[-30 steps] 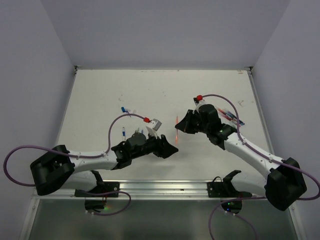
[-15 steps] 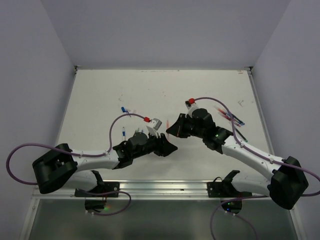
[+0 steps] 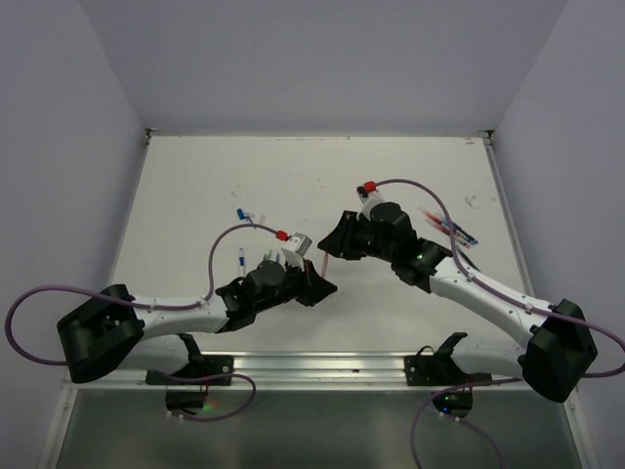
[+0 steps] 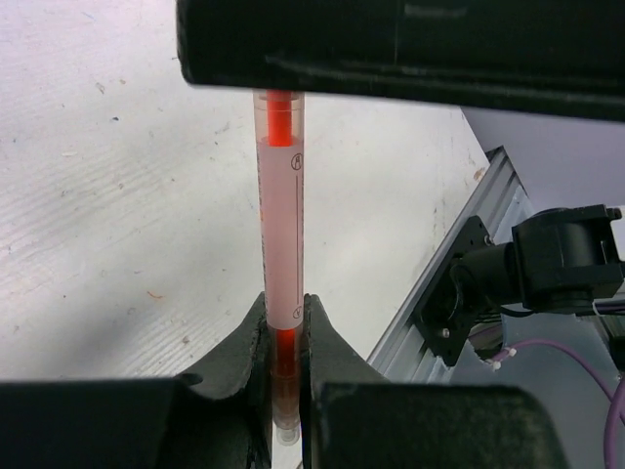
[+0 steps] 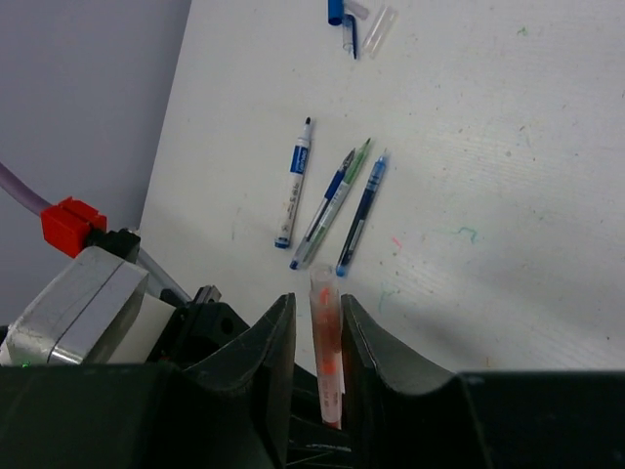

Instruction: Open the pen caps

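A thin pale pen with red ink (image 4: pixel 280 225) spans the gap between both grippers above the table (image 3: pixel 195 195). My left gripper (image 4: pixel 281 327) is shut on its lower end. The pen's far end, a translucent cap (image 5: pixel 323 293) over red, stands between the fingers of my right gripper (image 5: pixel 317 318), which is slightly open with a gap on the left side. In the top view the two grippers (image 3: pixel 314 281) (image 3: pixel 334 249) meet nose to nose around the pen (image 3: pixel 324 264). Loose blue (image 5: pixel 337 12) and clear caps (image 5: pixel 378 26) lie on the table.
Three pens (image 5: pixel 332 205) lie side by side on the table left of centre, seen as one group (image 3: pixel 241 259) from above. More pens (image 3: pixel 449 230) lie at the right. Purple cables with red plugs (image 3: pixel 283 235) (image 3: pixel 367 188) arc over both arms. A metal rail (image 3: pixel 312 366) runs along the near edge.
My right arm carried the red pen left to the left gripper. The left gripper closed on the pen's lower end, and the right jaws then loosened from their grip.
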`<state>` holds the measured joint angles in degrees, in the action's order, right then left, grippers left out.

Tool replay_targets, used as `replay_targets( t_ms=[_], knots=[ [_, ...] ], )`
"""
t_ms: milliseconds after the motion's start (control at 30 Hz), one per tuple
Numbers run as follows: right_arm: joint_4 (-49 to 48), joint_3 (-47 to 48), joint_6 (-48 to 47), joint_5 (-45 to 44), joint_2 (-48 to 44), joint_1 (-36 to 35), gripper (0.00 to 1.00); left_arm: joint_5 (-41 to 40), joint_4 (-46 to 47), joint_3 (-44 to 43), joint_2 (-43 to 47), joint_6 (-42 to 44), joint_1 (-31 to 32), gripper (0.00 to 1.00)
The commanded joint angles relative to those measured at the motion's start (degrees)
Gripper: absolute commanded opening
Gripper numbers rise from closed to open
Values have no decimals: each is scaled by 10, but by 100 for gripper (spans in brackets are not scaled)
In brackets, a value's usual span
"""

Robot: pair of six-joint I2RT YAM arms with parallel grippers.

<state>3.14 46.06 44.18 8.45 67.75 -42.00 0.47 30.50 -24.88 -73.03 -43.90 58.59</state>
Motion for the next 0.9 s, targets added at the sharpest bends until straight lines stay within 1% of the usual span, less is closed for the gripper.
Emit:
replay_targets(
  t_ms=[0,67,133,167,200,267,300,400,500,600,667,733,767,800,867],
  knots=[
    [3,46,-23,-28,18,-1,29,10,18,10,17,10,2,0],
    [4,55,-27,-29,30,-2,29,15,18,12,18,9,2,0],
    [2,61,-28,-28,35,-1,25,21,19,14,18,9,1,0],
    [0,61,-27,-26,41,-2,21,23,19,14,18,11,1,0],
    [-1,62,-28,-21,44,-1,13,22,18,13,20,10,1,0],
    [-1,61,-26,-19,46,-2,2,26,21,15,23,12,2,0],
    [3,61,-26,-26,46,-1,0,30,22,15,25,12,2,0],
    [12,62,-29,-54,47,-1,0,35,21,18,33,14,2,0],
    [-15,68,-58,-63,62,-1,0,48,35,31,50,17,2,0],
    [-28,101,-86,-83,96,-1,0,60,57,62,73,9,2,0],
    [-59,127,-95,-95,132,0,0,62,62,82,88,3,2,0],
    [-81,167,-101,-92,161,2,0,57,55,100,115,0,1,0],
    [-79,183,-112,-103,191,3,0,56,46,106,136,-5,1,0],
    [-74,214,-111,-116,202,3,0,44,34,115,148,-6,1,0],
    [-76,241,-99,-118,239,14,0,30,12,124,174,-16,2,0]
  ],
)
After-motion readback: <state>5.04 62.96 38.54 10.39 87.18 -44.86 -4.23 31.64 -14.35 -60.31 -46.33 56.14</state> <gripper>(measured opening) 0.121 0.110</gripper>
